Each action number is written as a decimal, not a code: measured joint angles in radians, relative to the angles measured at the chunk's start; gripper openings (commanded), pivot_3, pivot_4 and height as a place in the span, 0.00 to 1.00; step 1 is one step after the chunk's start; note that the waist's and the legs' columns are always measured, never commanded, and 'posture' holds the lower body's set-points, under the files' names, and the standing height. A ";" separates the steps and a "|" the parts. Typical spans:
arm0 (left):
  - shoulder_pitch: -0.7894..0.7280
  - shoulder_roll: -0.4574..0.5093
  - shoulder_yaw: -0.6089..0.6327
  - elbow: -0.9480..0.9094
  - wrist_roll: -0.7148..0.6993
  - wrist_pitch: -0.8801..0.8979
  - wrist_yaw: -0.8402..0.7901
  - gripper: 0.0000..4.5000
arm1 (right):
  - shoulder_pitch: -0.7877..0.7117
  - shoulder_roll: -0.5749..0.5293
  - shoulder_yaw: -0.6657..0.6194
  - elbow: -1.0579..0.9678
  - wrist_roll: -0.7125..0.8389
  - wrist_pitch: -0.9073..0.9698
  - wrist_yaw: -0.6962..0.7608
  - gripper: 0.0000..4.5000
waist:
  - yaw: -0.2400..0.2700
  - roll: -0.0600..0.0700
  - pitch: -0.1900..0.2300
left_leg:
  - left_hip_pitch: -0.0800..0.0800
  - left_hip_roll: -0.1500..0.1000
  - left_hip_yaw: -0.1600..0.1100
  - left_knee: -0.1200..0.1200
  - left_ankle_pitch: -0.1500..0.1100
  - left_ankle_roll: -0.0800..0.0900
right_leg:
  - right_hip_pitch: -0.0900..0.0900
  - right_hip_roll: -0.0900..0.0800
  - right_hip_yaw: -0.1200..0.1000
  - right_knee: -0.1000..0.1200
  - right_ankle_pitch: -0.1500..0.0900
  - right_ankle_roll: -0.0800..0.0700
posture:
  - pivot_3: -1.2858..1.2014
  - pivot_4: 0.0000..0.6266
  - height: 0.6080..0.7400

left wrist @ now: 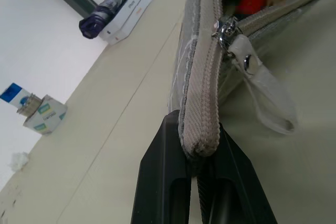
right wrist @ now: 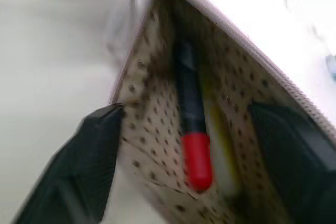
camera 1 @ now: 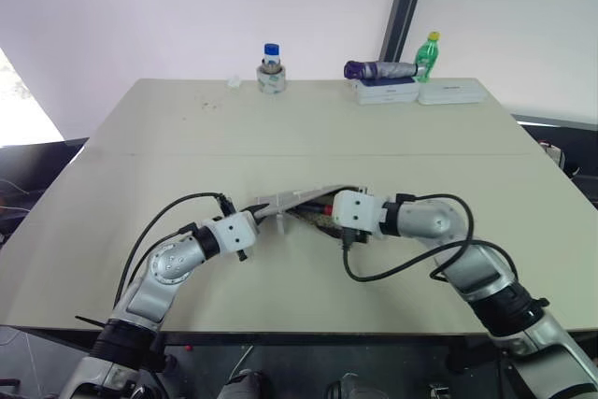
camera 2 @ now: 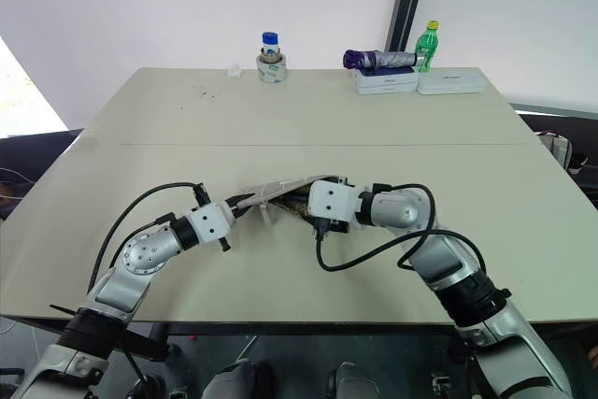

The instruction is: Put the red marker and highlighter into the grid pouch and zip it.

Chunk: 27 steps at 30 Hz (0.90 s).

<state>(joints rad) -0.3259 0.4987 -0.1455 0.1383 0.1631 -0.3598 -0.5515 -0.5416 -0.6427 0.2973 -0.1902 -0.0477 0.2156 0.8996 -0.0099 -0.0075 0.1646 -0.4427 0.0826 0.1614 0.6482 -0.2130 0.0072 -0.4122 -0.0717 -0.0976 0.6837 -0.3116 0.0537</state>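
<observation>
Both pens in, zip not yet drawn.
Head view: your left gripper (camera 1: 254, 227) pinched the pouch (camera 1: 299, 201) end. Left wrist: the pull (left wrist: 231, 35) sat just beyond it. Right wrist: wide jaws straddled the mouth; marker (right wrist: 191, 129) and highlighter (right wrist: 223, 145) lay lengthwise inside (right arm nearer).

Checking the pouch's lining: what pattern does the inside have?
Beige with small dark dots, seen best in the right wrist view inside the grid pouch.

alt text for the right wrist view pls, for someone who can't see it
Looking into the open grid pouch, whose dotted lining holds the red marker with the yellow highlighter beside it. The right hand has its two black fingers spread wide on either side of the pouch mouth.
</observation>
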 measured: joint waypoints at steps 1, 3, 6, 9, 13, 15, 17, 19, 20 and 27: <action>0.000 -0.002 0.003 -0.002 -0.003 0.006 0.001 0.00 | 0.005 -0.009 -0.017 -0.019 0.027 0.002 0.019 0.82 | 0.000 0.000 0.000 | 0.000 0.000 0.000 0.000 -0.001 0.001 | 0.000 0.000 0.000 0.000 0.000 0.000 | 0.52 0.24 0.98; 0.000 -0.016 0.005 -0.004 -0.016 0.024 0.003 0.00 | 0.020 -0.020 -0.059 -0.062 0.086 0.010 0.054 0.82 | -0.001 0.000 0.000 | 0.000 0.000 0.000 0.000 -0.001 0.001 | 0.001 0.000 0.000 0.000 0.000 0.000 | 0.52 0.24 0.98; 0.000 -0.035 0.008 -0.006 -0.037 0.052 0.004 0.00 | 0.033 -0.021 -0.136 -0.104 0.205 0.078 0.076 0.82 | -0.001 0.000 0.000 | 0.000 0.000 -0.001 0.000 -0.001 0.001 | 0.001 0.000 0.000 0.000 0.000 0.000 | 0.52 0.24 0.98; -0.006 -0.061 0.022 -0.007 -0.057 0.096 0.019 0.00 | 0.047 0.043 -0.252 -0.170 0.427 0.279 0.045 0.82 | -0.001 0.000 0.000 | 0.001 0.000 -0.002 0.000 -0.001 0.001 | 0.001 0.000 0.001 0.000 0.000 0.000 | 0.52 0.24 0.98; -0.018 -0.094 0.022 -0.023 -0.064 0.140 0.043 0.00 | 0.204 0.068 -0.249 -0.226 0.559 0.439 0.012 0.82 | 0.005 -0.001 -0.001 | 0.001 0.000 -0.003 0.000 -0.001 0.002 | 0.003 -0.002 0.000 -0.001 0.000 0.000 | 0.52 0.24 0.98; -0.024 -0.101 0.017 -0.029 -0.054 0.156 0.052 0.00 | 0.279 0.120 -0.201 -0.214 0.546 0.434 -0.023 0.82 | 0.000 -0.001 -0.001 | 0.001 0.000 -0.002 0.001 -0.001 0.002 | 0.003 -0.002 0.000 -0.001 0.000 0.000 | 0.52 0.24 0.98; -0.029 -0.110 0.001 -0.037 -0.042 0.165 0.053 0.00 | 0.293 0.159 -0.184 -0.214 0.545 0.444 -0.054 0.82 | -0.005 -0.001 0.000 | 0.001 0.000 -0.002 0.001 -0.001 0.002 | 0.002 0.000 0.000 0.000 0.000 0.000 | 0.52 0.24 0.98; -0.032 -0.117 -0.009 -0.050 -0.041 0.182 0.051 0.00 | 0.270 0.190 -0.155 -0.188 0.508 0.430 -0.103 0.82 | -0.006 -0.001 -0.001 | 0.002 0.000 -0.003 0.001 -0.001 0.002 | 0.003 0.000 0.000 0.000 0.000 0.000 | 0.52 0.24 0.98; -0.032 -0.119 -0.014 -0.060 -0.040 0.194 0.051 0.00 | 0.254 0.220 -0.130 -0.147 0.467 0.406 -0.140 0.82 | -0.006 -0.001 -0.001 | 0.002 0.000 -0.003 0.001 -0.001 0.002 | 0.003 0.001 0.000 0.000 0.000 0.000 | 0.52 0.24 0.98; -0.042 -0.129 -0.037 -0.078 -0.019 0.224 0.051 0.00 | 0.167 0.455 -0.109 0.103 0.367 0.307 -0.335 0.82 | -0.001 -0.001 -0.001 | 0.001 0.000 -0.002 0.001 0.001 -0.002 | 0.002 0.001 0.000 0.000 0.000 0.000 | 0.52 0.24 0.98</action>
<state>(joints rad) -0.3677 0.3695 -0.1826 0.0604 0.1444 -0.1358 -0.5009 -0.3743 -0.1878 0.1879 -0.0873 0.3189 0.5229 0.5647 -0.0110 -0.0084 0.1640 -0.4418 0.0825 0.1596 0.6492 -0.2120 0.0056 -0.4100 -0.0711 -0.0974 0.6840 -0.3114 0.0535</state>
